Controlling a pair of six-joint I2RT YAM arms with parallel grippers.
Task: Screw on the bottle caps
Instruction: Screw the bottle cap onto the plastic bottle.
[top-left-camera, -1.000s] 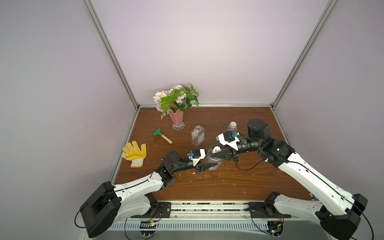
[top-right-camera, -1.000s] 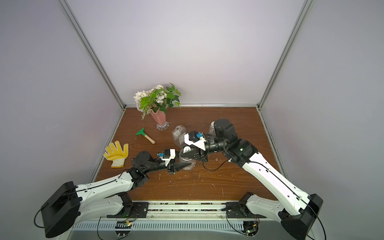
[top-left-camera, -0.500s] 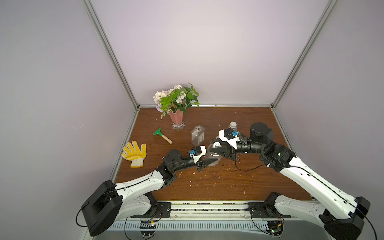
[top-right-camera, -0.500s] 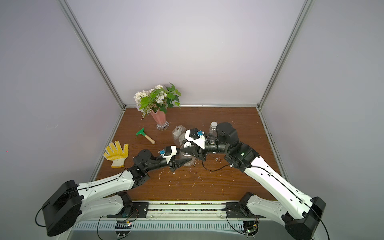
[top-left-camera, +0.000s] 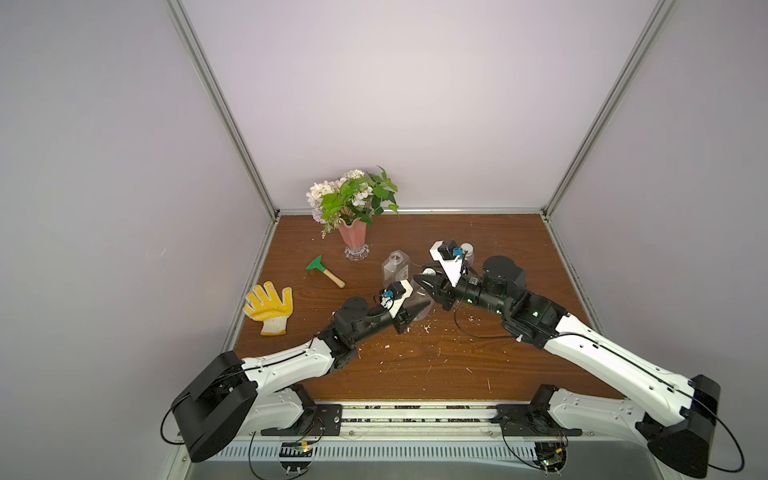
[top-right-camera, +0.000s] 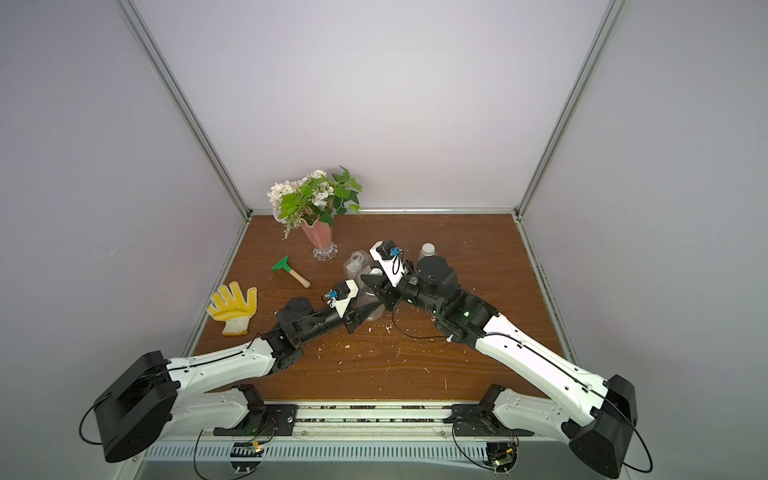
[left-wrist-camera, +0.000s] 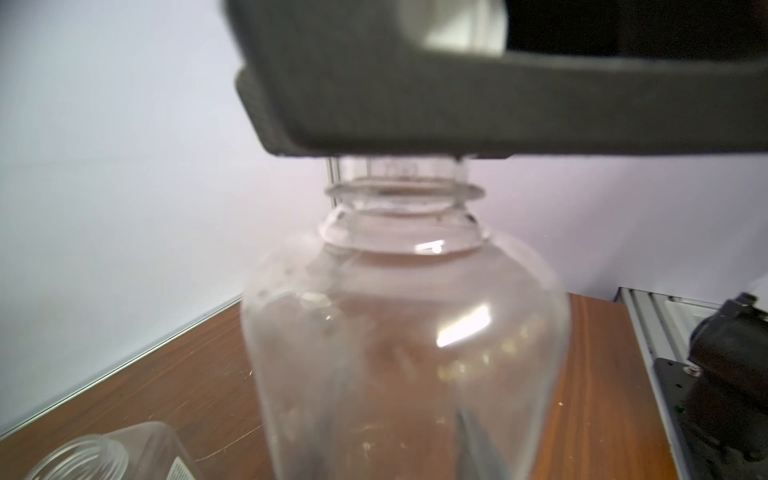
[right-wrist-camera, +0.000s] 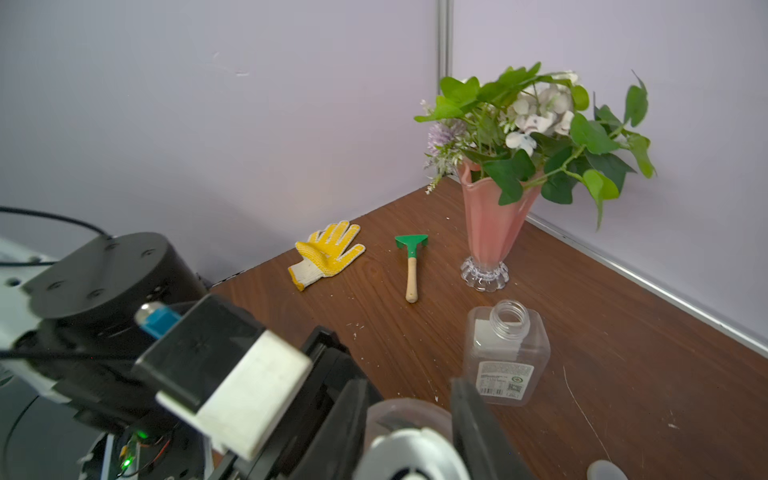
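Two bottles stood on the brown surface (top-left-camera: 415, 374). At the far left a yellow glove (top-left-camera: 269, 305) lay flat. Next came a green rake (top-left-camera: 324, 270) with a wooden handle, and then a pink vase (top-left-camera: 354, 239) of flowers toward the back. Just right of the vase stood the square bottle (right-wrist-camera: 505, 357), upright, its mouth uncapped and its white label showing. Near the middle, the left pincer (top-left-camera: 419, 309) was pressed against the lower body of the rounded bottle (left-wrist-camera: 407, 332), holding it upright. Over that bottle's neck, the right pincer (top-left-camera: 426, 280) pinched a white cap (right-wrist-camera: 409, 453) between its two dark fingers (right-wrist-camera: 473, 424). In the left wrist view one finger hid the mouth, so how far the cap sat on the threads could not be told. Behind the right wrist, the slim bottle (top-right-camera: 427, 251) stood with a white top on it, its body mostly hidden.
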